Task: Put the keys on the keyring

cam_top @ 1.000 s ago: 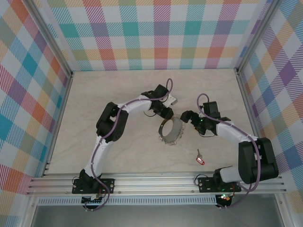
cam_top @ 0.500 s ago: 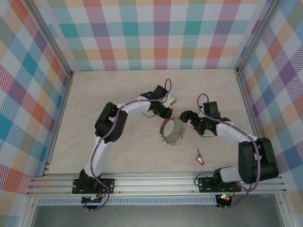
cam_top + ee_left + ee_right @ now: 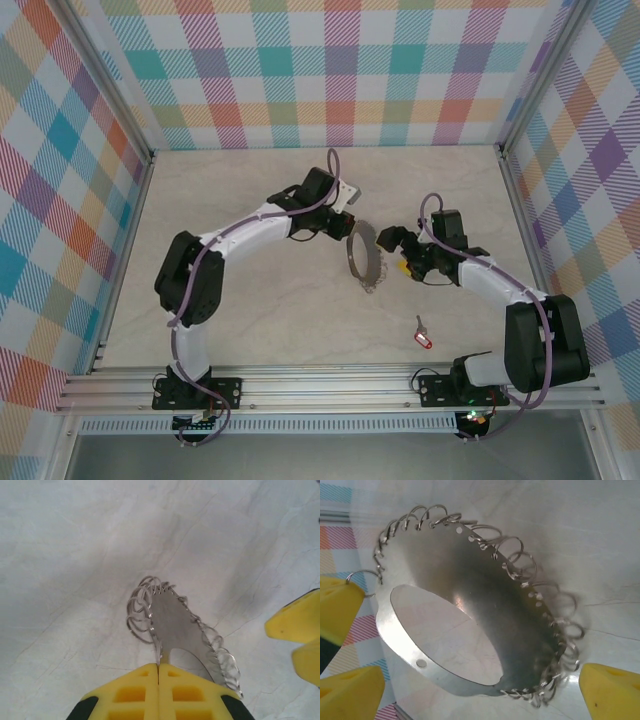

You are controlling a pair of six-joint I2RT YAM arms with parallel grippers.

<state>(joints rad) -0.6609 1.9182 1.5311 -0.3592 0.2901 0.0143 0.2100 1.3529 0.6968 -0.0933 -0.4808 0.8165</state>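
- My left claw [image 3: 159, 672] is clenched on the keyring [image 3: 175, 625]. Its yellow pads [image 3: 130, 695] meet tight on the thin metal band.
- In the top view the left claw is at about 10 o'clock from the ring. The ring stands tipped up on its edge, with its little wire loops [image 3: 517, 550] running along the rim.
- I think the ring's low edge is just off the table [image 3: 250, 320], but the view is too flat for me to be sure.
- My right claw [image 3: 395, 250] is wide open and holds nothing. It is at about 3 o'clock from the ring, with one yellow finger [image 3: 340, 610] on each side of it.
- The key [image 3: 424, 338] lies flat on the table by itself, at about 5 o'clock from the ring and well apart from it. It is not on the ring yet.
- To do this step well, I would hold the left pinch firm and keep the ring from swinging.
- I would turn the loops toward the right arm.
- Then the right claw could go down slowly for the key and grab its red head square, because the key is very small and could slip away.
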